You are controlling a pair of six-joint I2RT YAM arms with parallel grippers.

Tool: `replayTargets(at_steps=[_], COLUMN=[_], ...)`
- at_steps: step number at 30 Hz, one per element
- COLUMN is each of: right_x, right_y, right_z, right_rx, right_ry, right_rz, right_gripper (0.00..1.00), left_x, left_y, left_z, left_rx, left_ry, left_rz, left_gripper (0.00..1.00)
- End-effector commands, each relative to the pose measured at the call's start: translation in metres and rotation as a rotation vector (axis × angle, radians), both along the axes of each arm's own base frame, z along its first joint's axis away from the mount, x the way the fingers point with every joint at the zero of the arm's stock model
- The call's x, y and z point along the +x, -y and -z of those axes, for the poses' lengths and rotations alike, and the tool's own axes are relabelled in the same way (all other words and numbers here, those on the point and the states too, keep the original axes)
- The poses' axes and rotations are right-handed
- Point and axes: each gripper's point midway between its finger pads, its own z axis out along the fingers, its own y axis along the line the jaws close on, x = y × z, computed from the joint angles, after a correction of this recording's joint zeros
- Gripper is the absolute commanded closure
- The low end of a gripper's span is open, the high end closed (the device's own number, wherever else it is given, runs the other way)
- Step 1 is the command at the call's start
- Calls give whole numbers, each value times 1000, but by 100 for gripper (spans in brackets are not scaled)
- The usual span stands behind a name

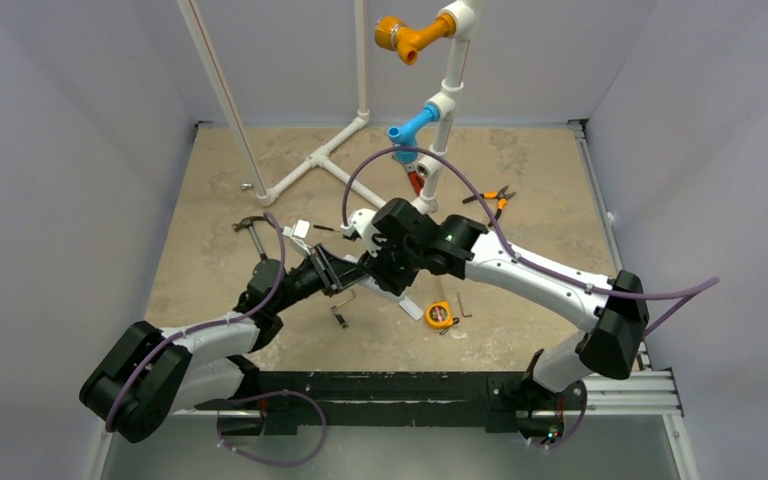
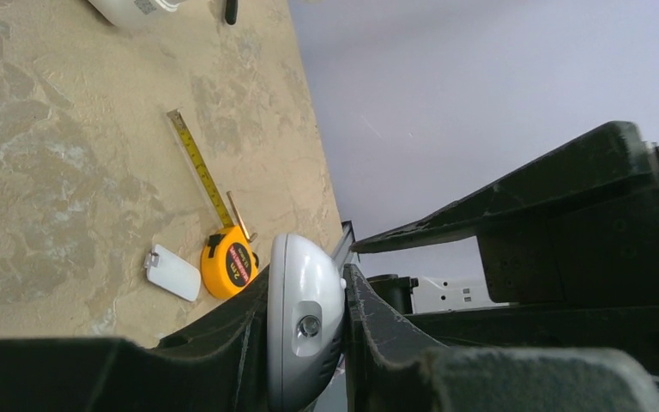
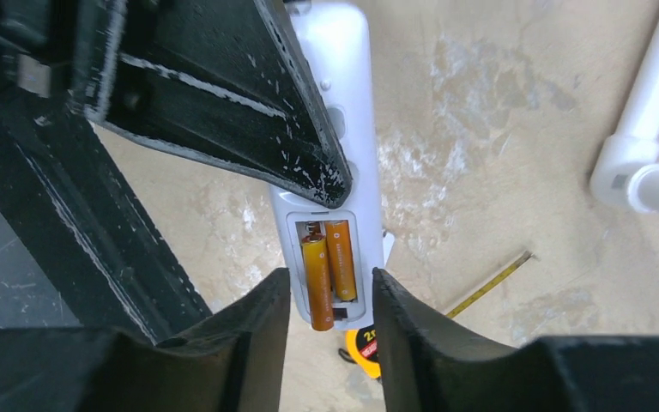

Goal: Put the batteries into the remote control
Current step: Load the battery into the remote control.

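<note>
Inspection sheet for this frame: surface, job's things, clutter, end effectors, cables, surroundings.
Surface: tan mottled table.
Job's things: remote held, compartment open; two batteries inside, one sitting lower.
Clutter: tape measure, white plate, pliers.
End effectors: left end effector shut on remote; right end effector open, straddling batteries.
Cables: purple cables hang in loops.
Surroundings: pipe frame, grey walls.

remote control (image 2: 305, 326) clamped between fingers (image 2: 377, 343) | tape measure (image 2: 232, 268) beside white plate (image 2: 173, 273)
</note>
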Motion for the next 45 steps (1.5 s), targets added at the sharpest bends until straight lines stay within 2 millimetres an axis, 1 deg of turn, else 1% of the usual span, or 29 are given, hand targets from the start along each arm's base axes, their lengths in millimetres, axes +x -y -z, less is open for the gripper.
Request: replayTargets(at_steps=[1,3,5,7,9,11,13,15,18,22,27,31,36,45], right_x=[7,13,24,32,33,31,24,14,0,-11,-24,-25,-29,-23], right_y=[-12,-5,10,26,39,47,52,51,49,50,51,48,39,31], right_z=[-51,-56,-56,-52,-47,-46,-45,-43,-37,-32,-29,-30,-33,-32], right_rx=[213,237,229,227,244,284,330,365,381,376,382,392,416,416], right_ry=[116,149,181,179,156,136,110,77,22,-20,-48,-57,-84,-73], right_rz=[31,102,211,291,344,363,352,316,268,243,192,178,137,112], right_gripper=[59,57,56,56,59,63,68,76,82,87,89,90,90,90], left_x=[3,3,2,2,1,1,0,-1,0,1,2,3,4,4], left_y=[4,4,5,5,7,8,9,10,11,12,13,14,13,13], left_z=[-33,-33,-34,-35,-38,-41,-46,-49,-54,-57,-57,-58,-57,-57], left_rx=[-67,-69,-72,-76,-85,-93,-102,-108,-115,-118,-112,-111,-108,-111], left_ry=[89,89,88,83,83,87,90,92,97,96,89,90,89,91], left_rz=[19,20,23,28,37,45,55,63,70,74,73,72,67,65], left_gripper=[100,100,100,100,100,100,100,100,100,100,100,100,100,100])
